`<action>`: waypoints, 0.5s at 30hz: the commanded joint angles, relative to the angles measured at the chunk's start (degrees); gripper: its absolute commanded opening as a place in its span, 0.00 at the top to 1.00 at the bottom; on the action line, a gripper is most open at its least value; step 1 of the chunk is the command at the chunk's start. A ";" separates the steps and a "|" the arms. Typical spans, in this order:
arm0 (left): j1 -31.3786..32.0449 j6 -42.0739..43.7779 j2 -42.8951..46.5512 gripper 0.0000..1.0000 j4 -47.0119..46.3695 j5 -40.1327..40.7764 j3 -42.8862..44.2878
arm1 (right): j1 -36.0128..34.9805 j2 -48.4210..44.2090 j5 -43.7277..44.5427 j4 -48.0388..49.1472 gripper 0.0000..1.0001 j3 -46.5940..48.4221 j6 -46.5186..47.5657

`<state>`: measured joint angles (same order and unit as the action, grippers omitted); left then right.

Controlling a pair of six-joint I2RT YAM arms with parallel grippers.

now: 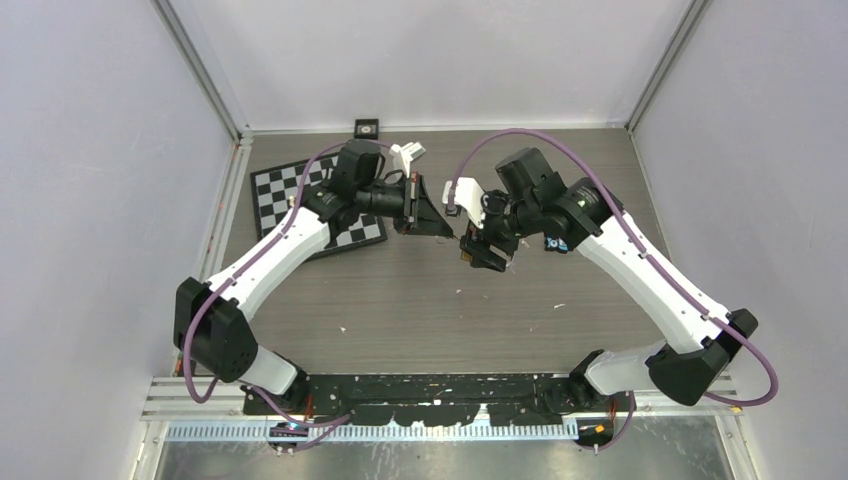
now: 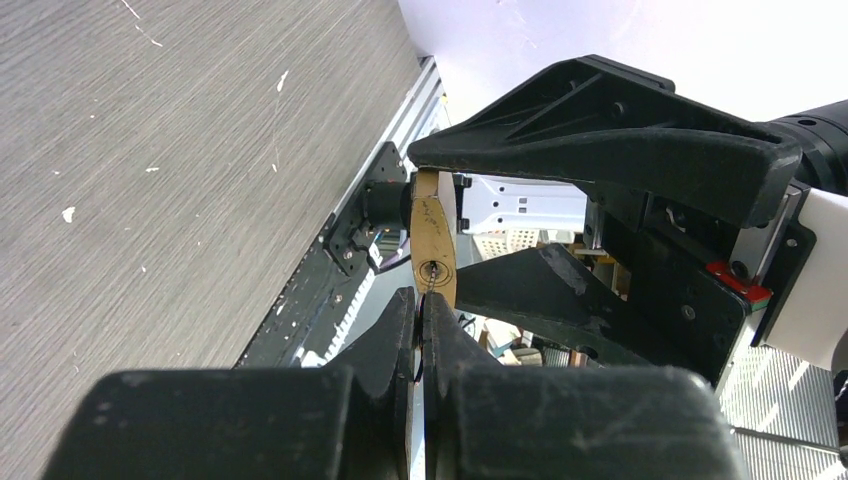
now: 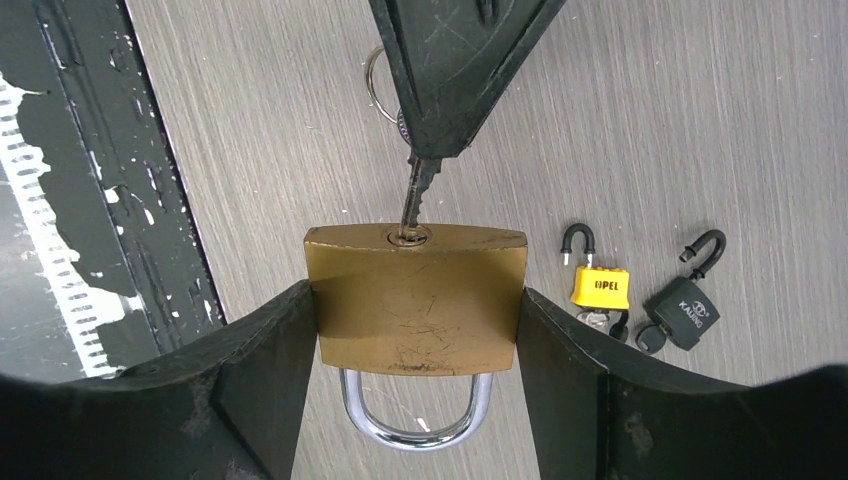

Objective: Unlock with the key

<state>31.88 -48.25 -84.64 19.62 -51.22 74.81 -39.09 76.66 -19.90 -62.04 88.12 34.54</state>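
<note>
Closest to my right wrist camera, the right tool [image 3: 415, 335] clamps the scratched brass padlock [image 3: 415, 300] by its two narrow sides, with the chrome shackle [image 3: 410, 425] turned back toward the wrist. Straight ahead of it, my left tool [image 3: 438, 135] is pinched shut on the small silver key [image 3: 413, 195], whose tip sits in the keyway on the padlock's far face. Off to one side of the right tool, on the grey tabletop [image 3: 680, 120], lie a yellow padlock [image 3: 598, 287] and a dark grey padlock [image 3: 684, 316], both with their shackles open.

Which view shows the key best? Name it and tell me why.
Right wrist: the key shows side-on, its tip entering the brass padlock. Left wrist sees only an edge-on sliver between the fingertips of the left gripper; in the top view it is too small to make out.
</note>
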 commanded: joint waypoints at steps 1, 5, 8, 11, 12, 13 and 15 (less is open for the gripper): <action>1.23 0.38 0.51 1.00 -2.40 -3.18 0.87 | -0.50 -0.24 1.34 8.10 1.00 0.57 1.14; 2.36 4.89 1.47 1.00 -2.80 -2.84 0.30 | -0.39 -0.10 -0.89 8.22 1.00 1.02 0.16; 2.91 6.56 2.93 1.00 -6.37 -2.16 -1.85 | 0.50 -0.20 -3.71 8.24 0.99 1.18 -0.69; 3.23 9.32 3.57 1.00 -6.06 -1.38 -2.26 | 1.70 -0.28 -6.64 8.07 0.99 0.72 -1.35; 3.21 9.53 3.68 1.00 -6.37 -1.34 -2.48 | 2.06 -0.36 -7.54 8.08 0.99 0.47 -1.56; 3.26 9.56 3.87 1.00 -6.78 -1.15 -2.81 | 2.49 -0.37 -8.44 8.26 1.00 0.21 -1.92; 3.35 9.47 3.93 1.00 -7.20 -0.82 -3.18 | 3.31 -0.45 -10.47 8.57 1.00 -0.37 -2.26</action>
<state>33.50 -40.82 -83.31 16.05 -49.93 72.55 -36.99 76.90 -23.66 -62.65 86.89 33.78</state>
